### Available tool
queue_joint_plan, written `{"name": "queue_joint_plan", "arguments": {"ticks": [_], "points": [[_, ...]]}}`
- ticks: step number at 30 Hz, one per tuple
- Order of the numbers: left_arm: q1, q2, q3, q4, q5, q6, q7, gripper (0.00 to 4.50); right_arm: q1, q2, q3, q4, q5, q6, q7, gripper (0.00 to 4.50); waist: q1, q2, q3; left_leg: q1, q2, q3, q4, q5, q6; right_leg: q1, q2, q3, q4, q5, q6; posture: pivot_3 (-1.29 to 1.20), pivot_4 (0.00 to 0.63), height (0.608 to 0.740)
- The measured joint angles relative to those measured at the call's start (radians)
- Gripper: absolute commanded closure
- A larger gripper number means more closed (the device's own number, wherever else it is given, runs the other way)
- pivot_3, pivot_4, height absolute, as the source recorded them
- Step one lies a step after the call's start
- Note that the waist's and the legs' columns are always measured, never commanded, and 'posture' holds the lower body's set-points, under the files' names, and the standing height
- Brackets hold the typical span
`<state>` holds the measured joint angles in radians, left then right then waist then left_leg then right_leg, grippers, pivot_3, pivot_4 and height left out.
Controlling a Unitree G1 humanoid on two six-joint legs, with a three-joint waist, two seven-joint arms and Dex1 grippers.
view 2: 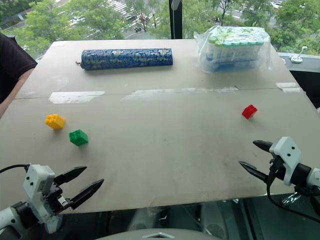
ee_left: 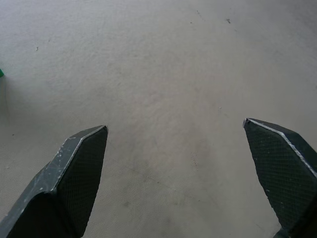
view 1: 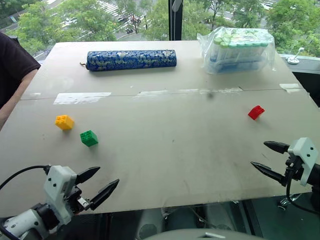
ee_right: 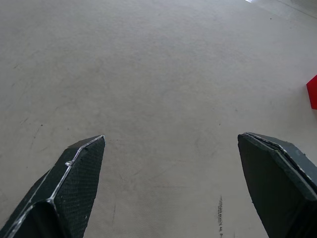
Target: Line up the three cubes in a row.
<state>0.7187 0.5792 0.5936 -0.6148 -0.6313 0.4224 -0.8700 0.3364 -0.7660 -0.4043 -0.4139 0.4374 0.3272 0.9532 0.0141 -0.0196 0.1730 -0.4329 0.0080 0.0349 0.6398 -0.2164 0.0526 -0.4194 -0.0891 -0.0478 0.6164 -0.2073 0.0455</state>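
Small yellow studded plastic cube [view 1: 64, 122] and green one [view 1: 89, 138] near bench [view 1: 165, 150] left edge, red one [view 1: 256, 112] near right edge. Likely light, rigid, slick; pinch your flat side faces, not studs. Left gripper [view 1: 98, 184] and right gripper [view 1: 267, 158] wide, empty, at near edge.

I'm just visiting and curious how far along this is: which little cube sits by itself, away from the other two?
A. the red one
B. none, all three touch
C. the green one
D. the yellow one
A: the red cube lies alone on the table's right side, while the yellow cube and green cube sit close together on the left.
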Motion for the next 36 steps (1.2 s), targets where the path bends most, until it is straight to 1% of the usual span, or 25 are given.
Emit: {"name": "queue_joint_plan", "arguments": {"ticks": [2,3,4,6,9,11,12,13,14,18,21,23,24,28,31,33,36], "points": [[-0.015,0.0,-0.002,-0.001,-0.007,0.007,0.007,0.0,-0.005,0.003,0.002,-0.002,-0.001,0.003,-0.009,0.1,0.0,0.0,0.0,0.0,0.0,0.0,0.0,0.0,0.0,0.0,0.0,0.0,0.0,0.0,0.0,0.0,0.15,0.74],[-0.091,0.0,-0.02,-0.001,-0.052,0.05,0.052,0.0,-0.071,0.041,0.023,-0.011,-0.022,0.028,-0.081,0.1,0.0,0.0,0.0,0.001,0.0,0.0,0.0,0.0,0.0,0.0,0.0,-0.001,0.001,0.0,0.0,0.0,0.15,0.74],[-0.13,0.0,-0.033,-0.003,-0.068,0.061,0.068,0.0,-0.106,0.056,0.039,-0.017,-0.027,0.036,-0.109,0.1,0.0,0.001,0.001,0.0,0.0,0.0,0.002,0.0,0.0,0.0,0.001,-0.002,0.003,0.0,0.0,0.0,0.15,0.74],[-0.285,0.006,-0.094,-0.059,-0.155,0.126,0.149,0.0,-0.248,0.079,0.118,-0.082,-0.052,0.112,-0.225,0.1,0.0,0.002,0.002,0.0,0.003,0.0,0.006,0.0,0.0,0.001,0.0,-0.004,0.005,0.0,0.0,0.0,0.15,0.74],[-0.374,0.029,-0.154,-0.111,-0.224,0.185,0.198,0.0,-0.363,0.05,0.156,-0.102,-0.085,0.238,-0.317,0.1,0.0,0.001,0.001,0.001,0.003,0.0,0.01,0.0,0.0,0.004,-0.001,-0.007,0.005,0.0,0.0,0.0,0.15,0.74],[-0.429,0.07,-0.196,-0.112,-0.229,0.21,0.199,0.0,-0.449,0.012,0.179,-0.063,-0.092,0.337,-0.343,0.1,0.0,0.001,0.001,0.0,0.002,0.001,0.011,0.0,0.0,0.003,0.0,-0.009,0.005,0.001,-0.002,0.0,0.15,0.74],[-0.486,0.116,-0.238,-0.116,-0.223,0.214,0.184,0.0,-0.537,-0.033,0.212,-0.01,-0.097,0.418,-0.345,0.1,0.001,0.001,0.001,0.001,0.002,0.002,0.01,0.0,0.0,0.003,0.0,-0.01,0.005,0.003,-0.004,0.0,0.15,0.74],[-0.518,0.133,-0.258,-0.12,-0.221,0.215,0.173,0.0,-0.579,-0.051,0.228,0.019,-0.098,0.449,-0.344,0.1,0.002,0.002,0.002,0.0,0.001,0.002,0.01,0.0,0.0,0.002,0.001,-0.01,0.006,0.003,-0.004,0.0,0.15,0.74],[-0.576,0.157,-0.298,-0.124,-0.216,0.216,0.157,0.0,-0.661,-0.077,0.26,0.082,-0.099,0.514,-0.338,0.1,0.002,0.002,0.002,0.001,0.001,0.002,0.01,0.002,0.004,0.003,0.002,-0.01,0.006,0.003,-0.004,0.0,0.15,0.74],[-0.685,0.179,-0.389,-0.135,-0.216,0.218,0.129,0.0,-0.85,-0.096,0.355,0.29,-0.119,0.634,-0.321,0.1,0.0,0.001,0.002,0.0,0.001,0.004,0.009,0.003,0.005,0.003,0.004,-0.009,0.007,0.004,-0.006,0.0,0.15,0.74],[-0.706,0.182,-0.411,-0.134,-0.217,0.22,0.124,0.0,-0.914,-0.09,0.425,0.405,-0.144,0.637,-0.3,0.1,-0.002,0.001,0.002,0.0,0.0,0.007,0.009,0.002,0.006,0.002,0.006,-0.006,0.006,0.004,-0.006,0.0,0.15,0.74],[-0.72,0.185,-0.411,-0.134,-0.218,0.221,0.122,0.0,-0.985,-0.066,0.485,0.536,-0.177,0.611,-0.28,0.1,-0.002,0.001,0.002,0.0,0.0,0.009,0.01,0.001,0.008,0.002,0.006,-0.005,0.006,0.004,-0.005,0.0,0.15,0.74],[-0.719,0.186,-0.409,-0.134,-0.219,0.221,0.121,0.0,-1.016,-0.052,0.502,0.606,-0.195,0.591,-0.274,0.1,-0.002,0.001,0.002,0.001,0.0,0.01,0.01,0.001,0.008,0.003,0.006,-0.005,0.006,0.004,-0.005,0.0,0.15,0.74],[-0.7,0.193,-0.406,-0.134,-0.218,0.22,0.116,0.0,-1.091,-0.008,0.527,0.782,-0.24,0.525,-0.263,0.1,-0.002,0.001,0.002,0.001,0.0,0.011,0.012,0.0,0.009,0.003,0.006,-0.003,0.007,0.005,-0.003,0.0,0.15,0.74],[-0.675,0.194,-0.405,-0.137,-0.218,0.22,0.119,0.0,-1.126,0.001,0.552,0.875,-0.281,0.47,-0.248,0.89,0.001,0.001,0.002,0.001,0.0,0.01,0.012,0.0,0.009,0.003,0.006,-0.003,0.007,0.005,-0.003,0.0,0.15,0.74],[-0.671,0.194,-0.402,-0.14,-0.219,0.22,0.126,0.0,-1.141,0.006,0.559,0.921,-0.302,0.44,-0.228,1.84,0.0,0.001,0.002,0.001,0.0,0.01,0.012,0.0,0.009,0.003,0.006,-0.003,0.007,0.005,-0.003,0.0,0.15,0.74],[-0.659,0.195,-0.394,-0.141,-0.218,0.219,0.132,0.0,-1.154,0.011,0.564,0.96,-0.326,0.397,-0.203,3.13,-0.002,0.002,0.002,0.002,0.0,0.011,0.012,0.0,0.009,0.003,0.007,-0.002,0.008,0.005,-0.003,0.0,0.15,0.74]]}}
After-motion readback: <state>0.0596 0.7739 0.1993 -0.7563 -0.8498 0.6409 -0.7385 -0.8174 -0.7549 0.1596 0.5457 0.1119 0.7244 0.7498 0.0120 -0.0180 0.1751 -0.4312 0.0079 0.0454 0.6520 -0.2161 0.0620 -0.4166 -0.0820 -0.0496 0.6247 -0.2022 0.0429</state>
